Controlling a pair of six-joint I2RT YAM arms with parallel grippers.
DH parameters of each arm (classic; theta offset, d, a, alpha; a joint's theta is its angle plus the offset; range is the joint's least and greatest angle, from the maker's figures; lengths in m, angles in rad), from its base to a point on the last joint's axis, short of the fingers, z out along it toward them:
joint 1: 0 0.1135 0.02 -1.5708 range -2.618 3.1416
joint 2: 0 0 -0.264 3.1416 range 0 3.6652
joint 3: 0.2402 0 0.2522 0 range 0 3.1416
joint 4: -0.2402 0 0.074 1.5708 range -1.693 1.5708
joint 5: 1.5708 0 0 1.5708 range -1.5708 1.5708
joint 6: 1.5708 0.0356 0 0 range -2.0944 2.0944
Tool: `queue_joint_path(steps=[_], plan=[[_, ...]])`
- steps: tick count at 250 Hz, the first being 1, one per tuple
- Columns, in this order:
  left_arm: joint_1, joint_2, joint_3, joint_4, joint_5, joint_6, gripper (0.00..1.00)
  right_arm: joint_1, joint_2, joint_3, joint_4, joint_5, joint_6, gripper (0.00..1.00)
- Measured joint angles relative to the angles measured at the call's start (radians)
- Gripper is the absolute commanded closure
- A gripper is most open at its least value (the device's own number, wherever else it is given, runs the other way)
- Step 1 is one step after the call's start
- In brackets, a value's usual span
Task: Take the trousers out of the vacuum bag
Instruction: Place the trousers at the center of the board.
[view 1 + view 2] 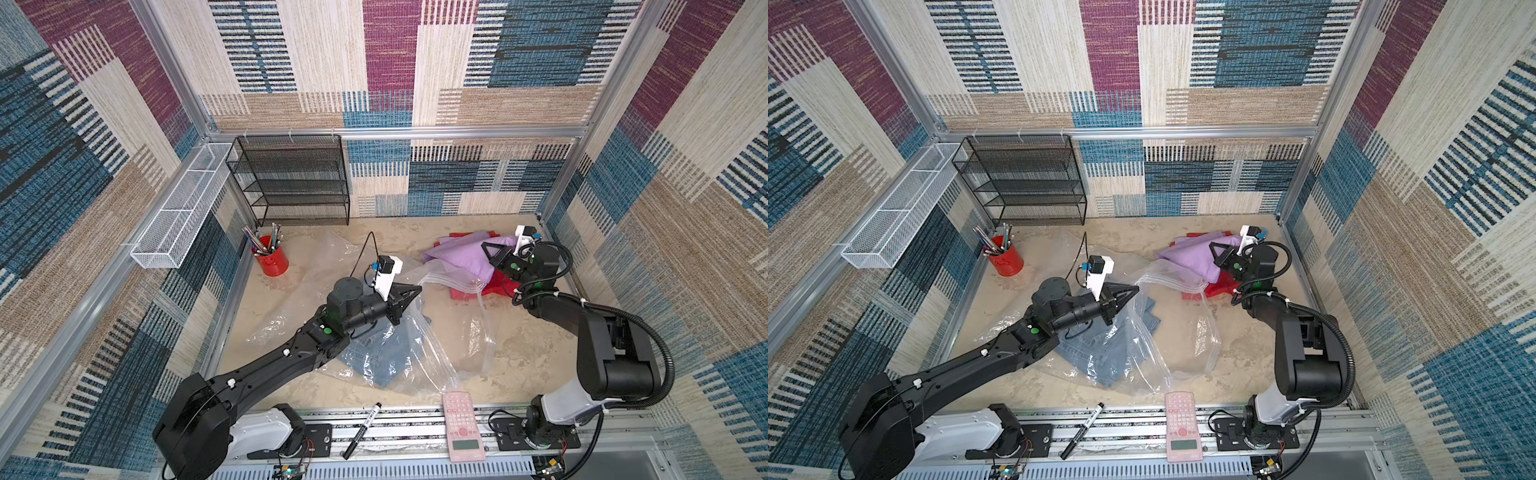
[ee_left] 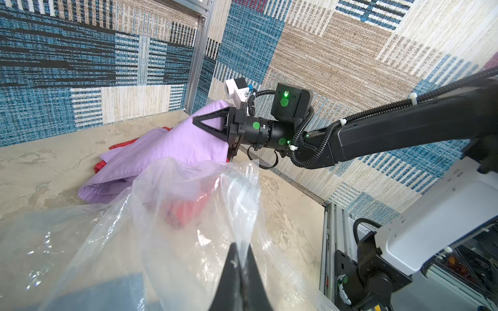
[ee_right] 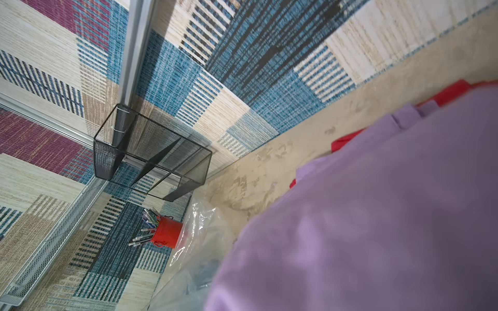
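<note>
We extend our black left arm point(image 1: 270, 365) forward and low, its left gripper point(image 1: 417, 288) closed on the clear plastic vacuum bag point(image 1: 453, 283). Our black right arm point(image 1: 561, 309) folds back, its right gripper point(image 1: 486, 248) clamped on the lilac-purple cloth trousers point(image 1: 459, 257).

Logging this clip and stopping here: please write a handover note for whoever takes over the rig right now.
Left gripper: jaws shut on the bag, pinching its plastic above the table.
Right gripper: jaws shut on the lilac trousers, far right.
Lilac trousers lie on the red trousers; the bag's edge overlaps both.
Denim trousers: inside the bag, under the left arm.
Done: lilac and red look nearly clear of the bag.
Left: pull the denim out.
</note>
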Motion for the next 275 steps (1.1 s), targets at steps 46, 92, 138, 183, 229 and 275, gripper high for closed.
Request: queue_joint_path(steps=[46,92,138,183,229,275], plan=[[0.000,0.003,0.015,-0.016,0.004,0.001,1.00,-0.001,-0.016,-0.085,-0.006,-0.020,0.038,0.76],[0.000,0.004,0.020,-0.021,0.013,0.001,1.00,0.000,-0.081,-0.175,-0.062,-0.027,0.065,0.40],[0.000,0.005,0.024,-0.025,0.022,0.005,1.00,0.000,-0.252,-0.243,-0.189,0.015,0.059,0.15],[0.000,0.013,0.029,-0.025,0.023,0.005,1.00,-0.010,-0.481,-0.217,-0.369,0.133,-0.003,0.11],[0.000,0.018,0.032,-0.025,0.025,0.006,1.00,-0.011,-0.644,-0.134,-0.497,0.216,-0.071,0.12],[0.000,0.015,0.041,-0.032,0.025,0.008,1.00,-0.011,-0.721,-0.129,-0.536,0.222,-0.085,0.16]])
